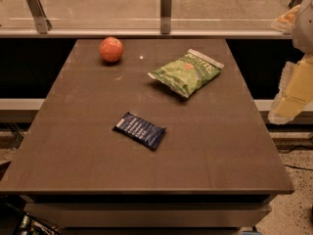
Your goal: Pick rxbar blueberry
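The rxbar blueberry is a small flat dark navy-blue wrapped bar with pale print. It lies flat near the middle of the brown table, turned at a slant. My gripper is a pale cream shape at the right edge of the view. It hangs beyond the table's right side, well to the right of the bar and apart from it. Nothing shows in its hold.
A green crinkly chip bag lies behind and to the right of the bar. An orange-red round fruit sits at the far left of the table. A glass railing with metal posts runs behind the table.
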Controlling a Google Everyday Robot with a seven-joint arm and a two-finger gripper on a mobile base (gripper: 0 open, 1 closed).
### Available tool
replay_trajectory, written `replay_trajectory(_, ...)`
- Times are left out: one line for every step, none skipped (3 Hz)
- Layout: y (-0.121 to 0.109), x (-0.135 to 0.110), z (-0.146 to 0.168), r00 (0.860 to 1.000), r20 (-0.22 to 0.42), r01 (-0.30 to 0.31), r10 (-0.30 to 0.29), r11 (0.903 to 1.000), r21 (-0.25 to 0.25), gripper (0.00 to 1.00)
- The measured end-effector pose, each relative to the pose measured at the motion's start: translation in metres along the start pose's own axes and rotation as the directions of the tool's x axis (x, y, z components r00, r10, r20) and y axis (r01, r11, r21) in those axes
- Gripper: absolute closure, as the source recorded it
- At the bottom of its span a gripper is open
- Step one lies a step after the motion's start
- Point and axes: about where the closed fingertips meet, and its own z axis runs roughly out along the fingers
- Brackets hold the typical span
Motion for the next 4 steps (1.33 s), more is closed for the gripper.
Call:
replay_trajectory(0.0000, 0.0000, -0.0001, 1.000, 0.000, 0.000, 0.000, 1.0000, 0.000, 0.00)
replay_trajectory(0.0011, -0.0019, -0.0021, 0.999, 0.025, -0.024, 0.024, 0.9994, 0.024, 0.00)
replay_trajectory(0.0027, -0.0020, -0.0016, 0.996, 0.063, -0.063, 0.060, 0.9965, 0.054, 0.00)
replay_trajectory(0.0077, -0.0024, 0.0046, 0.989, 0.117, -0.102, 0.094, 0.9922, 0.071, 0.00)
